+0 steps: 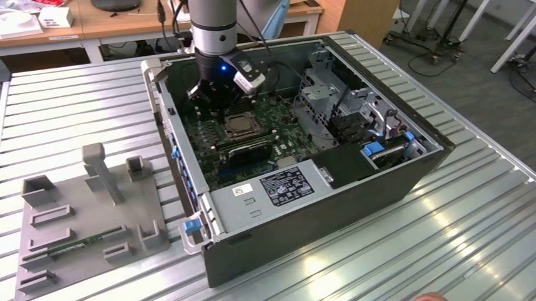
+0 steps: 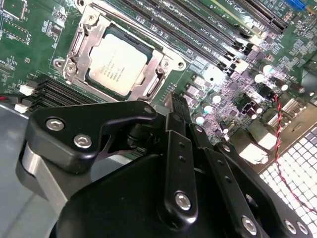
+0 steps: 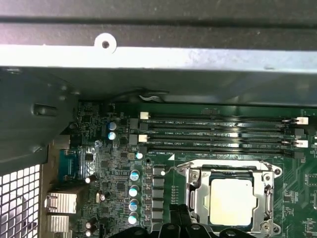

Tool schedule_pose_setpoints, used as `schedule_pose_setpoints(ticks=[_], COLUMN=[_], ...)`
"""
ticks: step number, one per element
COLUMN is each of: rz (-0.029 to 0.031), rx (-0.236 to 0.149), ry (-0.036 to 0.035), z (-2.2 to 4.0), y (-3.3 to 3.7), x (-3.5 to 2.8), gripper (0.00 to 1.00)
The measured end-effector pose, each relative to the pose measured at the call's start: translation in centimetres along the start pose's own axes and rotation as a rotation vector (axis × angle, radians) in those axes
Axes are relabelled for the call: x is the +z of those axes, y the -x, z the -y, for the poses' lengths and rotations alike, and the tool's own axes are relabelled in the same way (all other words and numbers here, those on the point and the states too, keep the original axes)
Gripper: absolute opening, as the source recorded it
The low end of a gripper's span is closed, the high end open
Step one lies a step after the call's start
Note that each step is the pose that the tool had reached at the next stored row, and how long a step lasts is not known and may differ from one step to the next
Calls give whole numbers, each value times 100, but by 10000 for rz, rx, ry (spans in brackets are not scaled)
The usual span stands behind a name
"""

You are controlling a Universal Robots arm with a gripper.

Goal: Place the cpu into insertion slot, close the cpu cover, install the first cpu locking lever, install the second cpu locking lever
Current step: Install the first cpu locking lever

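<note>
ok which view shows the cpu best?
Second wrist view: the cpu shows whole, unobstructed and closest. The first wrist view shows the cpu too, farther off. In the exterior view the cpu is a small square inside the computer case.

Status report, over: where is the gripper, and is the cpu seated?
Gripper over motherboard, beside cpu. Cpu seated, cpu cover down around it. Nothing blocking.

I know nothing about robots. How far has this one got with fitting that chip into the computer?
Done, it seems: the cpu sits in the insertion slot, and the cpu cover lies flat, framing it. In hand: nothing visible; the gripper hovers close to the slot. Left: the locking levers; I cannot tell whether either is latched.
</note>
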State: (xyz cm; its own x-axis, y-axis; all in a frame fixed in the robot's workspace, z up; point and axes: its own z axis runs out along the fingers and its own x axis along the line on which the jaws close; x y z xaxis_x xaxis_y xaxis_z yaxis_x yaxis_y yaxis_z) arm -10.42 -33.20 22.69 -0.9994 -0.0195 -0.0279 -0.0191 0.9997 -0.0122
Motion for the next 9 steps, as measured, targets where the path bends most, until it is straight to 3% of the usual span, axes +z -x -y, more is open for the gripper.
schedule_pose_setpoints(ticks=[4, 9], rz=[1, 1], rx=[0, 0], ry=[0, 1], z=[0, 1], y=[0, 1], x=[-1, -53], gripper=[11, 11])
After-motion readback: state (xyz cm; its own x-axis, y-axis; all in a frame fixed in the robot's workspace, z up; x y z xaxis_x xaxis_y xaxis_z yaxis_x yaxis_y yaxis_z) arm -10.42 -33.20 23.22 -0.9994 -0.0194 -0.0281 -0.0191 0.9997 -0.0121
